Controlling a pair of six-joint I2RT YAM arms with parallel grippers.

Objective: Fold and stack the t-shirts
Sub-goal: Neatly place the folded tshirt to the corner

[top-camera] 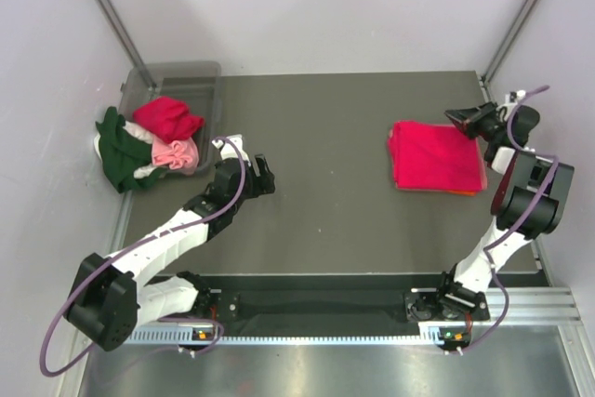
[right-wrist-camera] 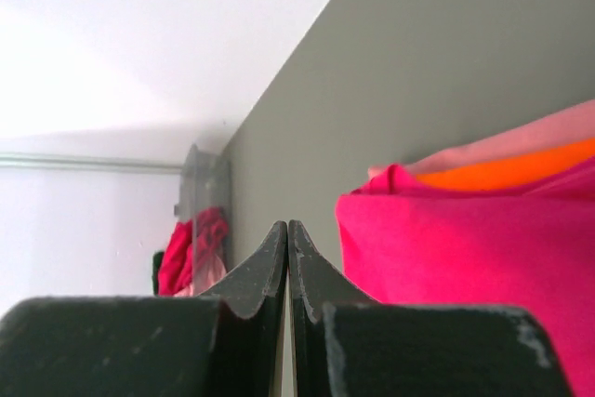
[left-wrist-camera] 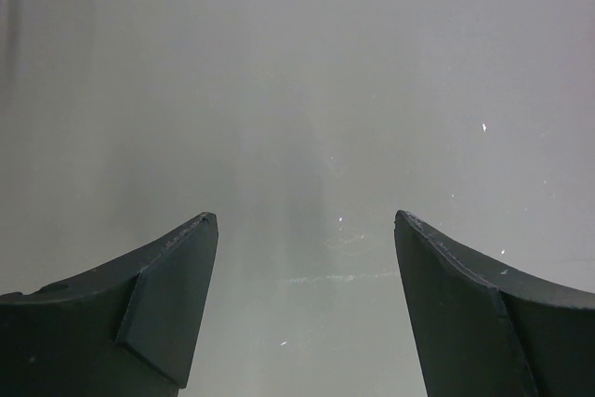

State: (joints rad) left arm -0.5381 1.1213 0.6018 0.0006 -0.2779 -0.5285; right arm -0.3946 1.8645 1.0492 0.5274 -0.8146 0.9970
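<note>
A folded stack of t-shirts lies on the right of the table, with a crimson red shirt [top-camera: 435, 157] on top. In the right wrist view the crimson shirt [right-wrist-camera: 465, 258] sits beside an orange layer [right-wrist-camera: 521, 166] and a salmon pink one [right-wrist-camera: 530, 137]. Unfolded shirts are heaped at the far left: crimson red [top-camera: 167, 118], pale pink [top-camera: 177, 152], dark green [top-camera: 116, 151]. My right gripper [top-camera: 456, 118] [right-wrist-camera: 287, 225] is shut and empty at the stack's far right corner. Over bare table right of the heap, my left gripper [top-camera: 265, 174] [left-wrist-camera: 305, 220] stands open and empty.
A clear grey plastic bin [top-camera: 177, 72] stands at the far left corner and holds part of the shirt heap; the green shirt spills over its left side. White walls and slanted metal posts enclose the table. The bin [right-wrist-camera: 200, 183] shows far off in the right wrist view.
</note>
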